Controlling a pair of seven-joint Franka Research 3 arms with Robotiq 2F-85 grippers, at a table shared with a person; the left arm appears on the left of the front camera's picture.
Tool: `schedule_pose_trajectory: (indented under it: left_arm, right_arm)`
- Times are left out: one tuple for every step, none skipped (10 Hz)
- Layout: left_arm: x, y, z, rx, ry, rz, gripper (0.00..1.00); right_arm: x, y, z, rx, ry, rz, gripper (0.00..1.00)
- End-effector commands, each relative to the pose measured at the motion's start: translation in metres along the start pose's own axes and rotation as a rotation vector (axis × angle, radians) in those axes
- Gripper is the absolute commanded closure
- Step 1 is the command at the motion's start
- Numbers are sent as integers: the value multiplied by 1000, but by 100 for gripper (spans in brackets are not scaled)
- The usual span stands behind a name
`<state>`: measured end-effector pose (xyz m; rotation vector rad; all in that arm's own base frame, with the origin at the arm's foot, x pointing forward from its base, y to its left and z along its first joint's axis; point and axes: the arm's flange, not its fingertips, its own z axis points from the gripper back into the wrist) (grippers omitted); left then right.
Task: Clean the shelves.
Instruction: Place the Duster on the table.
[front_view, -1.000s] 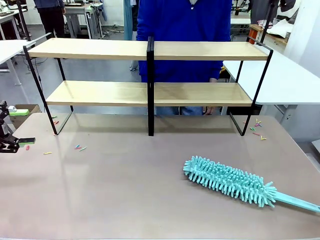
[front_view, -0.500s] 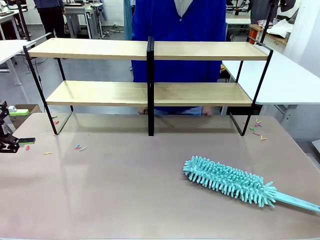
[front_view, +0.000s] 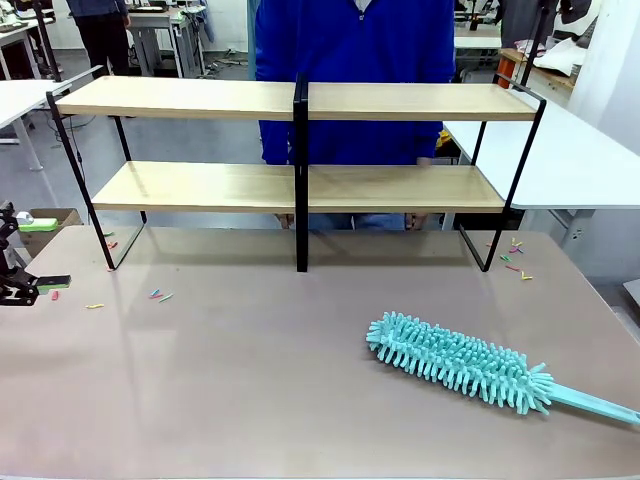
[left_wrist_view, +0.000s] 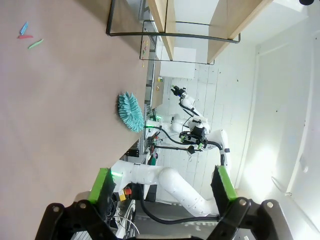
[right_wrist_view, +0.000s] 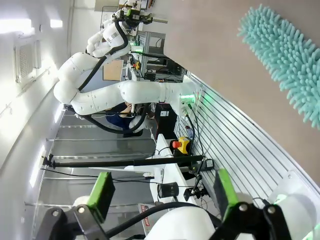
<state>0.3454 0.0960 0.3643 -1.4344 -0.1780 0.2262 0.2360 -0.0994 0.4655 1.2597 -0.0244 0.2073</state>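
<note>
I'm looking along my left gripper (left_wrist_view: 162, 185): black metal knuckles with round bolts, two bright green pads (left_wrist_view: 101, 182). My right gripper (right_wrist_view: 161, 192) is showing the same black frame. My arms are glossy white rounded segments trailing black cables. The person (front_view: 355, 75) is wearing a blue top.

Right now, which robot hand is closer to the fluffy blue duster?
Probably the right. The right gripper hangs open near the table's right side, where the duster lies. The left gripper sits open at the table's far left edge, across from it.
</note>
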Motion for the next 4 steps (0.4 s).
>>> schedule_pose_trajectory:
  left_arm:
    - [-2, -4, 0, -11, 4, 4, 0]
    - [-2, -4, 0, -11, 4, 4, 0]
    - [-2, -4, 0, -11, 4, 4, 0]
    - [-2, -4, 0, -11, 4, 4, 0]
  right_arm:
    - [-5, -2, 2, -8, 6, 3, 0]
    - [-5, -2, 2, -8, 6, 3, 0]
    - [-5, -2, 2, -8, 6, 3, 0]
    - [-5, -2, 2, -8, 6, 3, 0]
